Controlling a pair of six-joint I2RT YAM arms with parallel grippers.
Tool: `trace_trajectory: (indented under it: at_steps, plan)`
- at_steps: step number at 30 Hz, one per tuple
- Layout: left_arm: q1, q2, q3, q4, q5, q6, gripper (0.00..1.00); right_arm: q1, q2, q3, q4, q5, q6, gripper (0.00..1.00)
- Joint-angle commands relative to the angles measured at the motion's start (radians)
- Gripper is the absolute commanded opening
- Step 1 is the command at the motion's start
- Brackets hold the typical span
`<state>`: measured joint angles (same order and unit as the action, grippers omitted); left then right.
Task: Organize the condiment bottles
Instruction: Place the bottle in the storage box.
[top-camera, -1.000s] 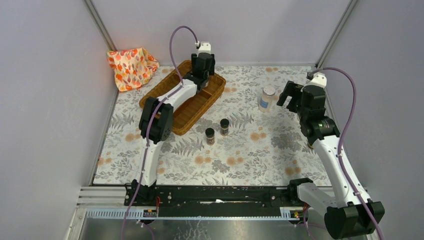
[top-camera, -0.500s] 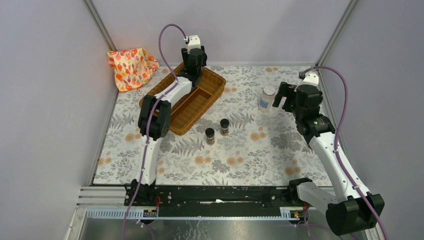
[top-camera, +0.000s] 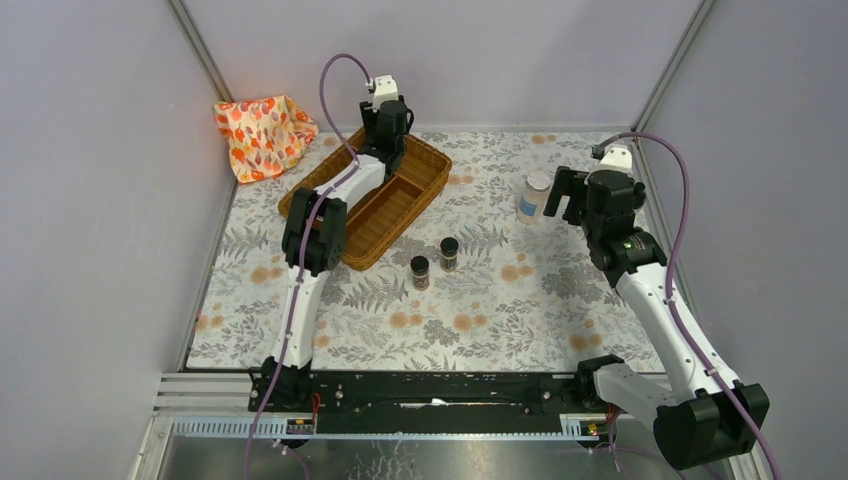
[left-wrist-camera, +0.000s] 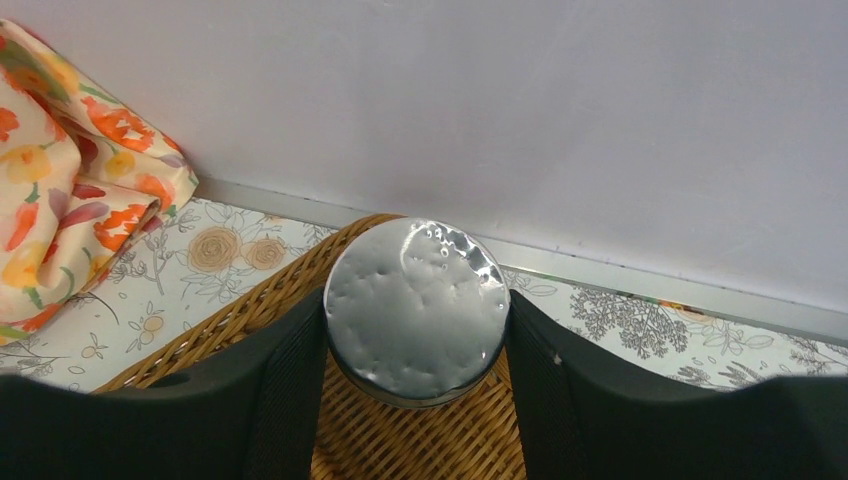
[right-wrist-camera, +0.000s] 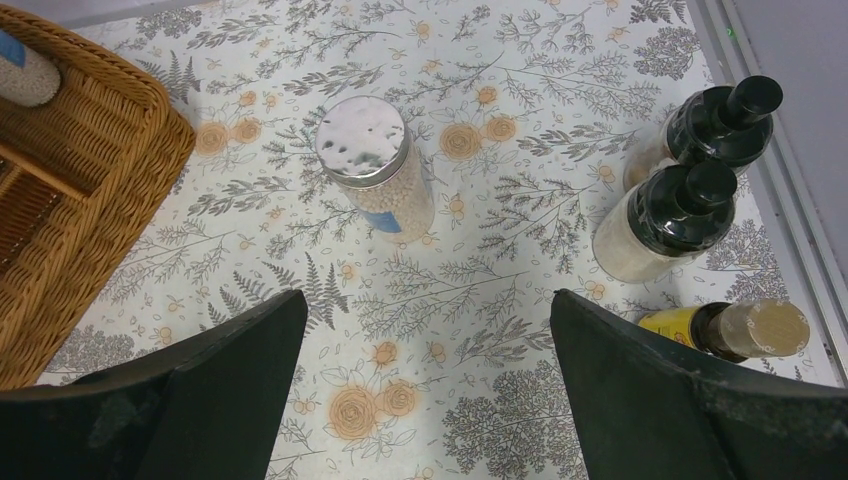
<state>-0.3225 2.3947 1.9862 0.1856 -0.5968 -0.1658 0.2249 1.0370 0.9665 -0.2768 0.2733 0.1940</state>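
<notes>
My left gripper (top-camera: 388, 128) is shut on a clear silver-lidded jar (left-wrist-camera: 417, 308), both fingers pressed against its sides, over the far end of the wicker tray (top-camera: 428, 186). A second silver-lidded jar (top-camera: 535, 195) of white grains stands on the table, also seen in the right wrist view (right-wrist-camera: 378, 168). Just right of it my right gripper (top-camera: 572, 192) hangs wide open and holds nothing (right-wrist-camera: 428, 330). Two short dark spice jars (top-camera: 420, 272) (top-camera: 449, 253) stand mid-table. Two black-capped bottles (right-wrist-camera: 720, 125) (right-wrist-camera: 668, 222) and a yellow bottle (right-wrist-camera: 725, 330) stand at the right edge.
The orange-patterned cloth (top-camera: 262, 135) lies bunched in the far left corner, beside the tray. Grey walls close in the back and both sides. The tray has a divider across its middle (top-camera: 385, 178).
The left gripper has carried its jar a little left along the tray's far end. The right gripper has shifted left, closer to the standing silver-lidded jar.
</notes>
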Motion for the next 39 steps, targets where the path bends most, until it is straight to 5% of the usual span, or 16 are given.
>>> trace_trajectory:
  at_steps: [1,39]
  plan:
    - [0.010,-0.014,0.063,0.114,-0.072,-0.012,0.00,0.014,0.012,0.001,0.047,0.027,-0.018,1.00]
    - [-0.033,0.003,0.199,-0.160,-0.155,-0.120,0.00,0.017,0.025,-0.007,0.060,0.022,-0.007,1.00]
